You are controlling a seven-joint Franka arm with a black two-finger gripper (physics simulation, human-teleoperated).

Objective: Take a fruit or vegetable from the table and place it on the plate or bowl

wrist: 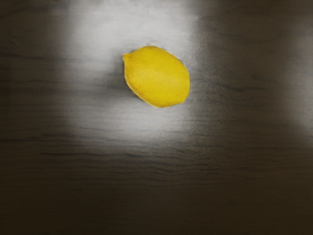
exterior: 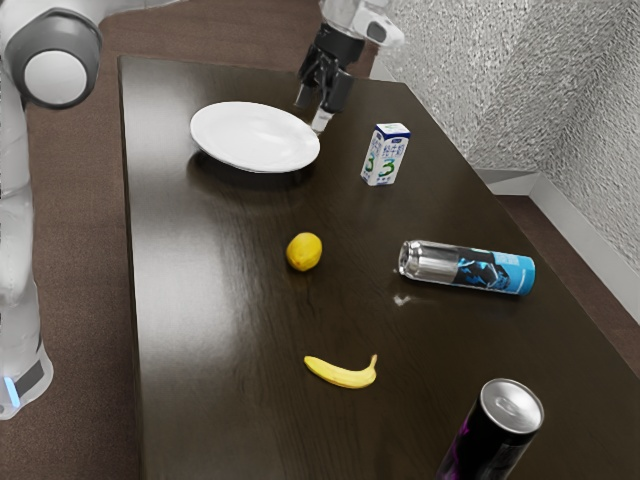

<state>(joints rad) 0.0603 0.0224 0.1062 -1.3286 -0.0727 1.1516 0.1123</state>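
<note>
Hovering gripper (exterior: 312, 112): spread wide, empty, well above the lemon (exterior: 304, 251).
Lemon: rounded; my off-centre pinch could squirt it sideways.
Plate (exterior: 250, 140): beyond lemon; a loose hold drops short.

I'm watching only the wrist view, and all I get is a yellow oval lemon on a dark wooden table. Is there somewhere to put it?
Observer: Yes. A round white plate sits on the dark wooden table, well apart from the yellow lemon.
Visitor: And where is the claw itself?
Observer: The black claw hangs high above the lemon. It is open and holds nothing.
Visitor: Is the lemon the only fruit?
Observer: No. A curved yellow banana lies on the table too, nearer the exterior camera than the lemon.
</note>
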